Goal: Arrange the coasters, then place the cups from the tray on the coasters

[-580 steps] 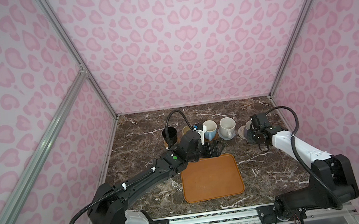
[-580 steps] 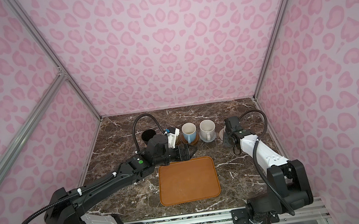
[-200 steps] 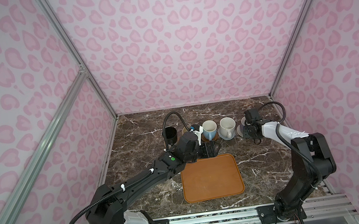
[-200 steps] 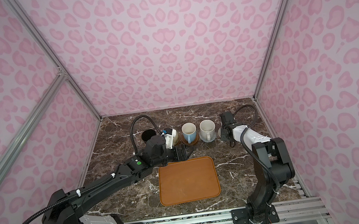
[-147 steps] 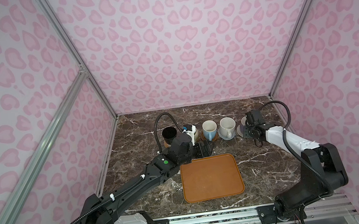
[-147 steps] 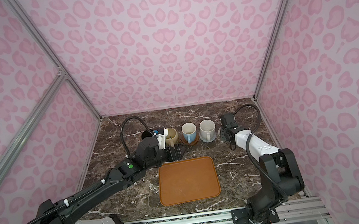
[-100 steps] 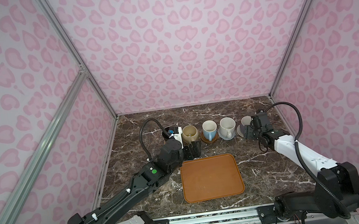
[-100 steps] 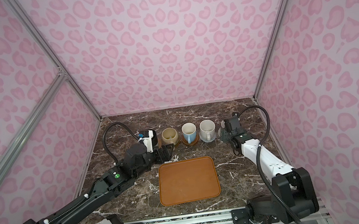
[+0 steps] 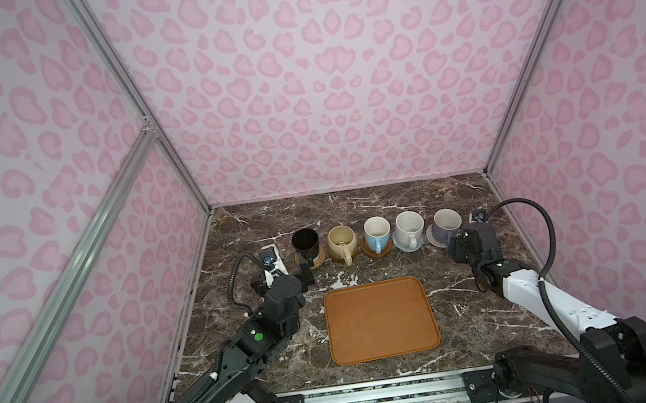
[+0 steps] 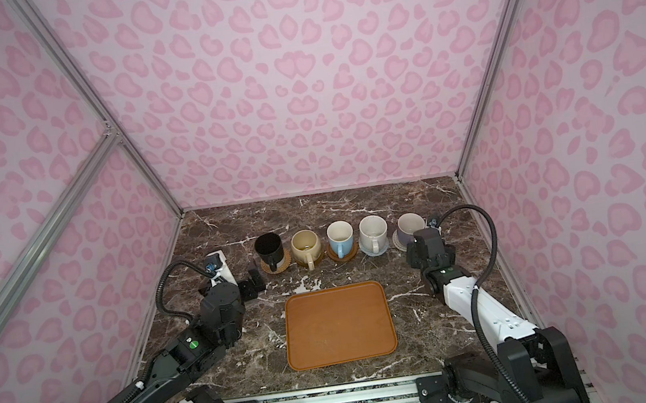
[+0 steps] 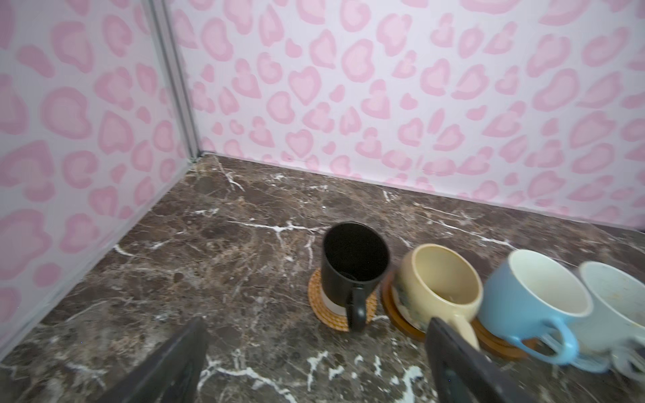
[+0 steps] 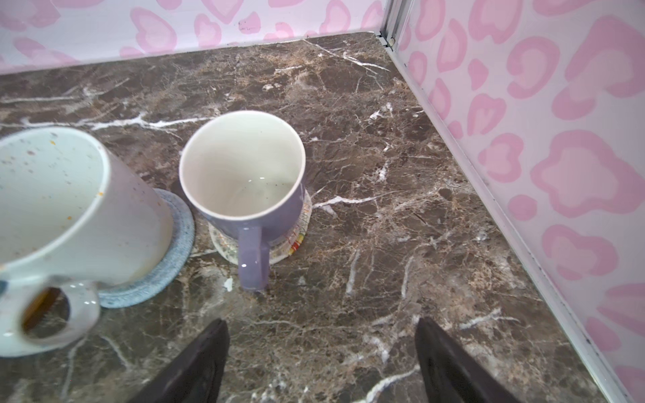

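Left jaws stand wide apart and hold nothing, high over the desk (image 9: 355, 207), just near-left of the black mug (image 9: 305, 243). The left arm (image 9: 247, 345) stretches forward from the near-left base. Right jaws are likewise spread wide and grip nothing, just near of the lavender mug (image 12: 244, 181) and clear of its handle. The right arm (image 9: 524, 286) extends from the near-right base. Five mugs (image 9: 376, 231) sit in a row on coasters (image 9: 389, 246), beyond the tray (image 9: 382, 321).

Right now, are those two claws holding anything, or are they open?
Left claw: open, holding nothing.
Right claw: open, holding nothing.
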Available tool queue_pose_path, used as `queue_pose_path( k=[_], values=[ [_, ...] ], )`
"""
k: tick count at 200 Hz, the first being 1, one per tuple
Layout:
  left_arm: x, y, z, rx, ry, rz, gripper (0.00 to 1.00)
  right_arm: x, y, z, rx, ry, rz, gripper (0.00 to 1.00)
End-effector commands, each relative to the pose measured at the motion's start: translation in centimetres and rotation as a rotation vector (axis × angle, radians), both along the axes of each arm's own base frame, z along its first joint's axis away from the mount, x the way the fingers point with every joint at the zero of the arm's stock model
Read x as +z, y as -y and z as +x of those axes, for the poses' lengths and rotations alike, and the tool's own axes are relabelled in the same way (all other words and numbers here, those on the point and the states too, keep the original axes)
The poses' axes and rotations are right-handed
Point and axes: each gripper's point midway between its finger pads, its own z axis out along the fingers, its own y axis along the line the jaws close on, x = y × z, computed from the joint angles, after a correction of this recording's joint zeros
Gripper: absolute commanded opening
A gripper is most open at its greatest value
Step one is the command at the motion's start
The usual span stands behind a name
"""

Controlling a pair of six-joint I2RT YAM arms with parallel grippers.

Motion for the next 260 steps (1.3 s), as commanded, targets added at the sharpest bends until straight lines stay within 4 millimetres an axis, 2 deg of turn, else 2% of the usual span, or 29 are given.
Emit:
queue_pose_path(
  k=[1, 17, 47, 70, 83, 117, 143, 162, 209, 229, 260],
  values=[
    [0.3, -2.7, 0.3, 0.112, 0.02, 0.035, 0.99, 2.5, 0.0, 1.1, 0.037, 0.169, -0.047, 0.84],
    [-0.4, -3.6, 0.6, 0.124, 0.021, 0.05, 0.99, 3.1, 0.3, 0.7, 0.04, 0.228, -0.075, 0.84],
    [-1.2, -6.0, 1.0, 0.169, 0.073, 0.078, 0.97, 3.3, 2.6, 0.1, -0.028, 0.301, -0.084, 0.84],
    [-2.0, -6.7, 1.6, 0.13, 0.104, 0.157, 0.97, 1.8, 4.6, 0.1, -0.087, 0.314, -0.042, 0.83],
    [-2.8, -8.2, 2.0, 0.173, 0.077, 0.135, 0.97, 1.4, 4.9, 0.2, -0.089, 0.314, -0.045, 0.83],
    [-4.6, -10.4, 2.9, 0.202, 0.071, 0.069, 0.97, -0.2, 5.6, 0.7, -0.112, 0.301, -0.093, 0.82],
    [-6.3, -11.9, 3.4, 0.249, 0.036, 0.069, 0.97, 0.0, 4.8, 1.3, -0.063, 0.319, -0.085, 0.81],
    [-7.2, -12.4, 3.9, 0.252, 0.04, 0.058, 0.97, 0.5, 4.7, 1.1, -0.054, 0.369, -0.085, 0.81],
    [-10.0, -13.8, 5.5, 0.231, -0.004, 0.012, 0.97, 0.3, 3.8, 2.0, -0.003, 0.358, -0.065, 0.82],
    [-10.0, -13.8, 6.2, 0.208, -0.011, 0.02, 0.97, 0.1, 3.1, 2.3, 0.032, 0.413, -0.038, 0.81],
    [-10.1, -13.6, 7.1, 0.169, -0.008, 0.039, 0.97, -1.2, 3.2, 3.1, 0.02, 0.379, -0.034, 0.82]
  ],
)
